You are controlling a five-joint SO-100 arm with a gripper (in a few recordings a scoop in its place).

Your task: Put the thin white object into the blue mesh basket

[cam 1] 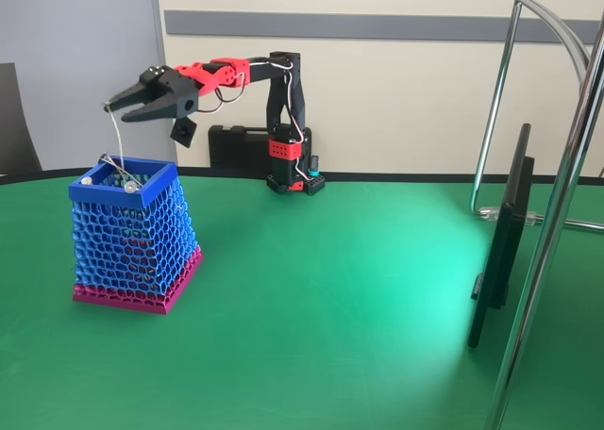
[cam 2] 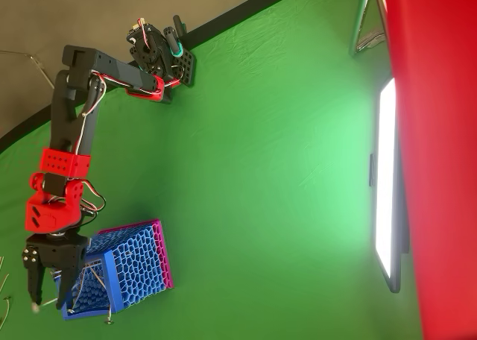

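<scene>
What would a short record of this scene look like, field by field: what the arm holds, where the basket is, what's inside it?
Gripper: gripper held above the basket, jaws open
Held item: none; thin white object reaching down into the basket's opening
Basket: blue mesh basket, upright on the green table
Already inside: ball-tipped sticks leaning at the rim
Stage: stick let go

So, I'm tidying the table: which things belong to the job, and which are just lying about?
Job:
- gripper
- thin white stick, let go over the basket
- blue basket
- ball-tipped sticks in the basket

Lying about:
- black case
- screen
</scene>
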